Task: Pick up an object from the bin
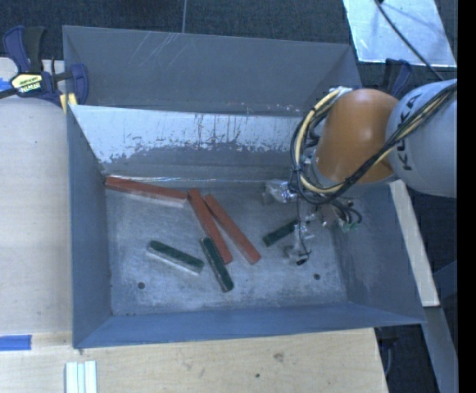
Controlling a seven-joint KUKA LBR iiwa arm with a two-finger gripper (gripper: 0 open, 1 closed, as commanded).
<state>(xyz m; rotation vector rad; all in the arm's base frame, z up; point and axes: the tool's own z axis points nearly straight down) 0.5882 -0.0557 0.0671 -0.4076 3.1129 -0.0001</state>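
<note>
My gripper (302, 248) hangs low over the right part of the bin floor, its thin fingers pointing down. A short dark green bar (278, 235) lies just left of the fingertips, close to them or touching. Two reddish-brown sticks (231, 228) lie side by side at a slant in the middle of the floor. Another dark green bar (217, 264) lies below them, left of the gripper.
A long reddish-brown stick (145, 189) lies along the back wall at the left. A third dark green bar (174, 256) rests on the left of the floor. The arm's orange cover and cables hang over the bin's right side.
</note>
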